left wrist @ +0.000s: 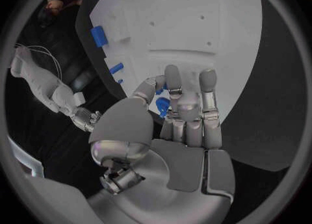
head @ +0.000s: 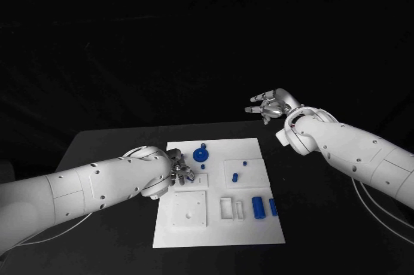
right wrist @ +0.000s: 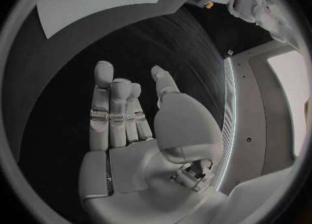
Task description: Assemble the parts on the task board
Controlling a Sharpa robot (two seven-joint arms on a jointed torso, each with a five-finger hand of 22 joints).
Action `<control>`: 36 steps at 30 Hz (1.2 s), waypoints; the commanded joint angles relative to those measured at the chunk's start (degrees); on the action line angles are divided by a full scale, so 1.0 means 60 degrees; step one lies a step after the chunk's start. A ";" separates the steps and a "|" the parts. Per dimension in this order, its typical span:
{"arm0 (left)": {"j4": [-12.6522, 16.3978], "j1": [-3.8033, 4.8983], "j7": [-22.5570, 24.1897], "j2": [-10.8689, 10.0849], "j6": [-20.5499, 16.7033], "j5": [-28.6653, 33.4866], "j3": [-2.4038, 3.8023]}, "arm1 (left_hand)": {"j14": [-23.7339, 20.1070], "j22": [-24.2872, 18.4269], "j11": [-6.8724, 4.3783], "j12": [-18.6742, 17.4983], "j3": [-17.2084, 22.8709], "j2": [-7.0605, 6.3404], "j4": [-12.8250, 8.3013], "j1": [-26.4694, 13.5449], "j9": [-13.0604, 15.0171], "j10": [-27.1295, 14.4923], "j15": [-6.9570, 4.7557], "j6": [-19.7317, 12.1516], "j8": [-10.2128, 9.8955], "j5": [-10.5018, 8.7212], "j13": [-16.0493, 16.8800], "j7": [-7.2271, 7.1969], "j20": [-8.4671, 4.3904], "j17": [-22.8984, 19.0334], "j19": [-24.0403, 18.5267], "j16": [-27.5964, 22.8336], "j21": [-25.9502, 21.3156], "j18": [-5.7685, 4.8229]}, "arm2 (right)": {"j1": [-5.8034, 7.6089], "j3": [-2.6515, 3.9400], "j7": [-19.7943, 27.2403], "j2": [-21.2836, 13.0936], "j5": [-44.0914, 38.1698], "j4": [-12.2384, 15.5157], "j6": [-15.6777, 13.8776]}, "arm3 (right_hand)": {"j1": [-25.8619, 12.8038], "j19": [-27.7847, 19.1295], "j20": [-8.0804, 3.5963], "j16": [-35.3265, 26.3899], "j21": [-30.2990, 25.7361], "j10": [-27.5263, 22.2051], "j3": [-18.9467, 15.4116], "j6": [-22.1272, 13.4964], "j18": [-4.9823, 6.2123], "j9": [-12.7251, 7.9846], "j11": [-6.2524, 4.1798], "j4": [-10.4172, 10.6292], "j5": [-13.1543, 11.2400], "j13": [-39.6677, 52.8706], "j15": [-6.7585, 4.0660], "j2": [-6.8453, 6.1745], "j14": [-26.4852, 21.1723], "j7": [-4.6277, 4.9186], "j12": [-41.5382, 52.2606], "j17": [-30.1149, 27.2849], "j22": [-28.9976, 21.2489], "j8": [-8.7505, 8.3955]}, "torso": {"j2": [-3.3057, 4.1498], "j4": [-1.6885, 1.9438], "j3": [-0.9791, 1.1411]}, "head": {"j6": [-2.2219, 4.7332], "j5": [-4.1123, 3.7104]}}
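My left hand is low over the left side of the task board, wrist toward me and fingers reaching out across the white plate. In the left wrist view they are unevenly spread, some of them curled, with the thumb brought in against them, and a small blue part is pinched between thumb and fingers. From the head view the hand sits just beside the square inset plate on the board's near-left corner, and its own forearm hides what lies directly under the palm.

My right hand is raised well beyond the board's far-right corner, over the dark bench, palm turned away from me. Its fingers are straight and held side by side with the thumb a little apart, and nothing is in them.

On the board, a round blue gear-like part lies near the far edge, close ahead of the left hand. A small blue peg stands in the middle block, and two blue cylinders lie side by side near the right edge. A white cable trails across the bench under the right arm.
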 commanded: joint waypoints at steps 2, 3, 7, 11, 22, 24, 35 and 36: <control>-0.0024 -0.0027 0.0086 0.0039 0.0125 -0.0017 0.0004 | 0.0104 0.0067 -0.0127 0.0032 0.0111 0.0091 -0.0088 0.0060 -0.0009 0.0421 -0.0013 0.1771 0.0030 -0.0025 0.0015 -0.1150 -0.0002 0.0009 0.0056 0.0027 -0.0057 -0.0028 | 0.0004 0.0007 0.0010 0.0014 0.0029 0.0030 0.0107 | -0.0110 0.0311 -0.0001 -0.0042 -0.0032 -0.0006 0.0018 0.0041 0.0070 0.0011 -0.0005 -0.0038 0.0043 -0.0008 -0.0034 0.0000 -0.0023 0.0018 0.0064 -0.0011 -0.0010 0.0021 | 0.0000 0.0009 -0.0007 | -0.0002 -0.0009; -0.0029 -0.0030 0.0087 0.0041 0.0140 -0.0013 0.0005 | 0.0104 0.0067 -0.0127 0.0032 0.0111 0.0091 -0.0088 0.0060 -0.0009 0.0421 -0.0013 0.1771 0.0030 -0.0025 0.0015 -0.1150 -0.0002 0.0009 0.0056 0.0027 -0.0057 -0.0028 | 0.0004 0.0007 0.0009 0.0016 0.0029 0.0030 0.0111 | -0.0110 0.0311 -0.0001 -0.0042 -0.0032 -0.0006 0.0018 0.0041 0.0070 0.0011 -0.0005 -0.0038 0.0043 -0.0008 -0.0034 0.0000 -0.0023 0.0018 0.0064 -0.0011 -0.0010 0.0021 | -0.0002 0.0008 -0.0007 | 0.0000 -0.0008; -0.0026 -0.0039 0.0093 0.0049 0.0232 0.0019 0.0005 | 0.0107 0.0230 -0.0121 0.0010 0.0107 0.0102 -0.0075 0.0052 0.0013 0.0425 -0.0008 0.1769 0.0038 -0.0031 0.0006 -0.1152 0.0002 0.0008 0.0100 0.0023 -0.0280 -0.0041 | 0.0004 0.0007 -0.0001 0.0022 0.0029 0.0029 0.0137 | -0.0110 0.0311 -0.0001 -0.0042 -0.0032 -0.0006 0.0018 0.0041 0.0070 0.0011 -0.0005 -0.0038 0.0043 -0.0008 -0.0034 0.0000 -0.0023 0.0018 0.0064 -0.0011 -0.0010 0.0021 | -0.0002 0.0006 -0.0006 | -0.0015 -0.0005; -0.0008 -0.0042 0.0087 0.0052 0.0339 0.0050 0.0005 | 0.0124 0.0257 -0.0122 0.0043 0.0095 0.0105 -0.0064 0.0060 0.0017 0.0428 -0.0005 0.1798 0.0043 -0.0070 0.0020 -0.1161 0.0005 0.0037 0.0120 0.0044 -0.0319 -0.0049 | 0.0004 0.0007 -0.0008 0.0031 0.0028 0.0020 0.0156 | -0.0110 0.0311 -0.0001 -0.0042 -0.0032 -0.0006 0.0018 0.0041 0.0070 0.0011 -0.0005 -0.0038 0.0043 -0.0008 -0.0034 0.0000 -0.0023 0.0018 0.0064 -0.0011 -0.0010 0.0021 | -0.0001 0.0006 -0.0008 | -0.0016 -0.0010; -0.0079 -0.0044 0.0051 0.0070 0.0602 0.0072 0.0005 | 0.0174 0.0293 -0.0119 0.0146 0.0056 0.0111 -0.0023 0.0076 -0.0038 0.0431 0.0007 0.1881 0.0030 -0.0147 0.0047 -0.1176 0.0025 0.0173 0.0169 0.0127 -0.0402 -0.0048 | 0.0004 0.0007 -0.0017 0.0054 0.0027 0.0014 0.0187 | -0.0110 0.0311 -0.0001 -0.0042 -0.0032 -0.0006 0.0018 0.0041 0.0070 0.0011 -0.0005 -0.0038 0.0043 -0.0008 -0.0034 0.0000 -0.0023 0.0018 0.0064 -0.0011 -0.0010 0.0021 | -0.0002 0.0013 0.0003 | -0.0026 -0.0014; -0.0083 -0.0044 0.0048 0.0076 0.0639 0.0074 0.0005 | 0.0174 0.0293 -0.0119 0.0146 0.0056 0.0111 -0.0023 0.0076 -0.0038 0.0431 0.0007 0.1881 0.0030 -0.0147 0.0047 -0.1176 0.0025 0.0173 0.0169 0.0127 -0.0402 -0.0048 | 0.0004 0.0007 -0.0018 0.0060 0.0026 0.0012 0.0190 | -0.0122 0.0310 0.0001 -0.0037 -0.0042 -0.0015 0.0031 0.0042 0.0072 0.0012 -0.0005 -0.0054 0.0042 -0.0020 -0.0033 0.0017 -0.0027 0.0019 0.0075 -0.0016 -0.0016 0.0022 | -0.0003 0.0010 0.0004 | -0.0032 -0.0012; -0.0141 -0.0044 0.0041 0.0112 0.0796 0.0093 0.0005 | 0.0219 0.0303 -0.0119 0.0247 0.0009 0.0132 0.0049 0.0090 -0.0126 0.0434 0.0013 0.1981 0.0036 -0.0259 0.0062 -0.1198 0.0040 0.0296 0.0213 0.0189 -0.0460 -0.0047 | 0.0003 0.0007 -0.0016 0.0097 0.0026 -0.0008 0.0212 | -0.0127 0.0310 0.0001 -0.0035 -0.0046 -0.0019 0.0036 0.0042 0.0073 0.0012 -0.0005 -0.0061 0.0041 -0.0025 -0.0033 0.0024 -0.0028 0.0019 0.0080 -0.0018 -0.0018 0.0023 | -0.0001 0.0010 0.0002 | -0.0044 -0.0024; -0.0152 -0.0044 0.0045 0.0119 0.0803 0.0103 0.0005 | 0.0226 0.0304 -0.0118 0.0268 -0.0001 0.0145 0.0073 0.0088 -0.0135 0.0435 0.0016 0.2003 0.0038 -0.0287 0.0065 -0.1204 0.0043 0.0313 0.0219 0.0197 -0.0466 -0.0048 | 0.0003 0.0007 -0.0018 0.0101 0.0026 -0.0010 0.0219 | -0.0127 0.0310 0.0001 -0.0035 -0.0046 -0.0019 0.0036 0.0042 0.0073 0.0012 -0.0005 -0.0061 0.0041 -0.0025 -0.0033 0.0024 -0.0028 0.0019 0.0080 -0.0018 -0.0018 0.0023 | 0.0000 0.0010 0.0004 | -0.0047 -0.0021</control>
